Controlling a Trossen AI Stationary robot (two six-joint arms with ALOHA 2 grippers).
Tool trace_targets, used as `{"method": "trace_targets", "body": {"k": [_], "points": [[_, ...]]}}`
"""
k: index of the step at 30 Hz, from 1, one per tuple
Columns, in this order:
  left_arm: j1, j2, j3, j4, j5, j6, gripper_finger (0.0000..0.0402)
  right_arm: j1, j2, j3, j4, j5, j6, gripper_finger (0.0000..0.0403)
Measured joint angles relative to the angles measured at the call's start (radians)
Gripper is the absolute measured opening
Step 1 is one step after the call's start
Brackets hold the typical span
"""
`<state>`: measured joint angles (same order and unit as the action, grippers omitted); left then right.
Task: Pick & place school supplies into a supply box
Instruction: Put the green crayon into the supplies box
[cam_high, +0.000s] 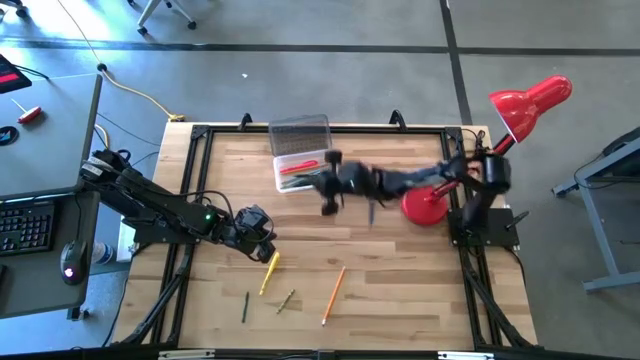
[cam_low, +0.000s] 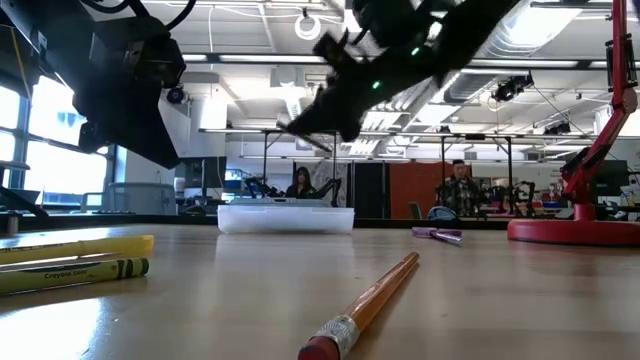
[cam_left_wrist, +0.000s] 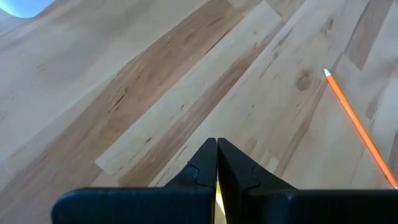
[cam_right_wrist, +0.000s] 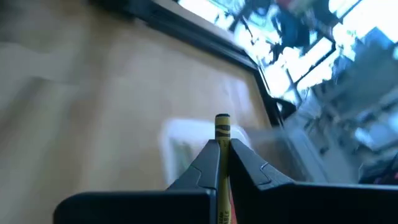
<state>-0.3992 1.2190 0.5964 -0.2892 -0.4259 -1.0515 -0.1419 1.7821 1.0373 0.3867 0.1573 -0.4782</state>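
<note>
Right tool (cam_right_wrist: 219, 155) pinching yellow crayon (cam_right_wrist: 222, 127), visible only in wrist view; left tool (cam_left_wrist: 216, 163) pressed together.

1. The right gripper (cam_high: 330, 188) is smeared by motion in the high view; its fingers cannot be made out there.
2. The yellow crayon (cam_right_wrist: 222, 144) it holds shows its banded tip and part of its lettered body in the right wrist view; the rest is hidden between the fingers.
3. The supply box (cam_right_wrist: 186, 146) beyond that tip is a pale blur, its contents unreadable.
4. In the left wrist view, only a yellow sliver (cam_left_wrist: 216, 198) shows between the closed fingers; what it belongs to cannot be told.
5. The orange pencil (cam_left_wrist: 359, 127) is cut off by that picture's edge.
6. In the low view, the purple-handled scissors (cam_low: 438, 234) are too small to make out in detail.
</note>
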Motion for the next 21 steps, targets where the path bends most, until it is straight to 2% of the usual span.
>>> {"method": "trace_targets", "body": {"k": [4,10,19,21], "points": [[0.000,0.000,0.000,-0.001,0.017,0.000,0.0040,-0.107,0.137,0.080,-0.011,-0.115,0.030,0.0002],[0.000,0.000,0.000,-0.002,0.028,0.000,0.0040,-0.133,0.294,0.170,-0.062,-0.136,0.031,0.0002],[0.000,0.000,0.000,-0.007,0.029,0.000,0.0040,-0.107,0.304,0.231,-0.101,0.033,0.031,0.0029],[0.000,0.000,0.000,-0.007,0.030,0.000,0.0040,-0.101,0.303,0.244,-0.118,0.043,0.028,0.0038]]}}
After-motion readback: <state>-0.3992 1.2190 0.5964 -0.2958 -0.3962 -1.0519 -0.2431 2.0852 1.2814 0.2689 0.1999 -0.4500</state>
